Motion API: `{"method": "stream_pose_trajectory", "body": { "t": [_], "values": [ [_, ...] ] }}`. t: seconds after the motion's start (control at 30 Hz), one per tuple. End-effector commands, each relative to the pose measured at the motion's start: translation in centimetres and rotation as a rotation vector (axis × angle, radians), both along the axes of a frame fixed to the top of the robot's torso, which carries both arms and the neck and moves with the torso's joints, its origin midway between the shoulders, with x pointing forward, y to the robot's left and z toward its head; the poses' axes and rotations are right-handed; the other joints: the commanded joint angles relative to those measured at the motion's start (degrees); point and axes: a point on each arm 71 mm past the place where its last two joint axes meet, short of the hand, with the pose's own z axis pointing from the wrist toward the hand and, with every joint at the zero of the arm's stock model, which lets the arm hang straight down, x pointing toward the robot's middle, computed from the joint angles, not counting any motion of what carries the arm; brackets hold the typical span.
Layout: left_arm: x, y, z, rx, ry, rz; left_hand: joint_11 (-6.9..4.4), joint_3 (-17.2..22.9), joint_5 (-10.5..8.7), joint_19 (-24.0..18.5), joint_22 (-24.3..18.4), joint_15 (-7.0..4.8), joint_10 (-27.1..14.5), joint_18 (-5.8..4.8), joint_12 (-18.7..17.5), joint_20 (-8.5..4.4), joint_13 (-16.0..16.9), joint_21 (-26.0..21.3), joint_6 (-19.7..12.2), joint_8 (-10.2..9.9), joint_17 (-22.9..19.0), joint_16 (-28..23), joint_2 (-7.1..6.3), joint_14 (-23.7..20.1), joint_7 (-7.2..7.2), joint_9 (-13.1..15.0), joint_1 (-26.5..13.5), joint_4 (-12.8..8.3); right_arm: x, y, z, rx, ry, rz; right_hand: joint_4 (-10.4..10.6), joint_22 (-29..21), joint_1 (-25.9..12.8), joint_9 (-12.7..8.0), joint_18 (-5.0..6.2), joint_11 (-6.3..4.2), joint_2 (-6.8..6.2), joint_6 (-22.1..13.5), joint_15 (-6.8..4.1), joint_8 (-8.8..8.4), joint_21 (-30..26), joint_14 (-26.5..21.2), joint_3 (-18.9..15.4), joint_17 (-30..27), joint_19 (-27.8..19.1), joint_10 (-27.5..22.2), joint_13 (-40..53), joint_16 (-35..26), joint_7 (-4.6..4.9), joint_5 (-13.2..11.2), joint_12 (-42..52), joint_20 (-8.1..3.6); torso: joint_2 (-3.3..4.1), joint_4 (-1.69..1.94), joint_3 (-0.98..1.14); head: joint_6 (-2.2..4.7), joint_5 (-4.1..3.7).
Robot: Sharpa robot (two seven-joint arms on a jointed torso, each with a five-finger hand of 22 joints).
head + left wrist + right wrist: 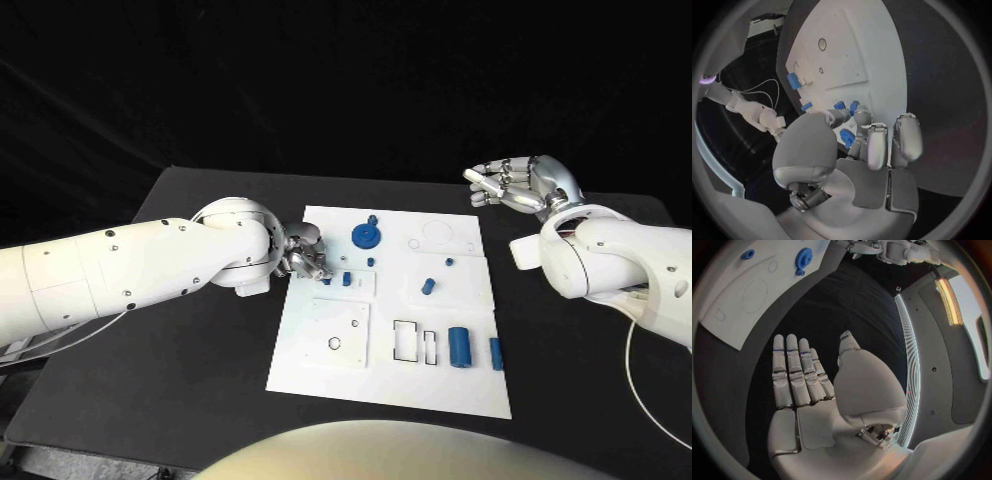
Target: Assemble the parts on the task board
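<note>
It looks like a robotics lab: a black table [173, 330] ringed by black backdrop, with a white test board [325, 365].

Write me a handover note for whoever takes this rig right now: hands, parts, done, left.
Left hand: at the task board's left edge, fingers down around a small blue part; whether it grips it is unclear.
Right hand: raised beyond the board's far right corner, open, holding nothing.
Parts: blue gear at the far end; blue cylinder and slim blue peg near the right edge; small blue pieces mid-board.
Done: nothing visibly finished.
Left: the loose parts lying on the board need seating.
</note>
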Motion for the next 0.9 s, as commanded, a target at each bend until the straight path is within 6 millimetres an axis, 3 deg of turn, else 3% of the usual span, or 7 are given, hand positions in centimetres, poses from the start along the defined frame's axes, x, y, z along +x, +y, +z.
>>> {"method": "stream_pose_trajectory", "body": {
  "t": [0.03, 0.67, 0.9],
  "values": [
    [-0.23, -0.22, -0.23, 0.008, 0.016, -0.025, 0.01, 6.0, 0.40, 0.3, -0.1, -0.40, 0.4, -0.08, 0.0, 0.11, -0.1, 0.2, 0.2, 0.4, 5.2, 0.1, 0.67, 3.3, -0.25, 0.1, 0.3, -5.8, -0.04, 0.20, 0.01, -0.003, -0.005, 0.023, 0.0, -0.1, -0.1, -0.1, 0.71, -0.11, 0.73, 0.3, -0.10, -0.30, -0.3, -0.3, -0.3, -0.1, -0.3, -0.4, -0.1, -0.4, 1.28, 0.1, 0.3, 0.11, 0.00, 0.02, -0.01, -0.01, 0.00],
    [-0.22, -0.16, -0.21, 0.016, 0.011, -0.021, -0.04, 6.5, 0.44, 0.5, 0.3, -0.46, 0.8, -0.15, 0.2, 0.06, 0.4, 0.3, 0.3, 0.5, 5.5, 0.3, 0.50, 3.4, -0.30, 0.1, 0.3, -6.0, -0.03, 0.24, -0.01, -0.002, -0.005, 0.024, 0.0, -0.1, -0.1, -0.1, 0.71, -0.11, 0.73, 0.3, -0.10, -0.30, -0.3, -0.3, -0.3, -0.1, -0.3, -0.4, -0.1, -0.4, 1.28, 0.1, 0.3, 0.11, 0.02, -0.01, 0.05, -0.21, 0.14],
    [-0.29, -0.24, -0.26, 0.007, 0.026, -0.021, -0.20, 7.4, 0.44, 0.7, 0.5, -0.59, 1.5, -0.20, 0.6, -0.06, 1.1, 0.4, 0.9, 1.0, 5.7, 0.4, -0.24, 3.5, -0.52, 0.3, -0.9, -5.7, -0.03, 0.21, -0.01, -0.002, -0.005, 0.023, 0.0, -0.1, -0.1, -0.1, 0.71, -0.11, 0.73, 0.3, -0.10, -0.30, -0.3, -0.3, -0.3, -0.1, -0.3, -0.4, -0.1, -0.4, 1.28, 0.1, 0.3, 0.11, 0.00, -0.01, 0.05, -0.24, 0.14]
  ]
}}
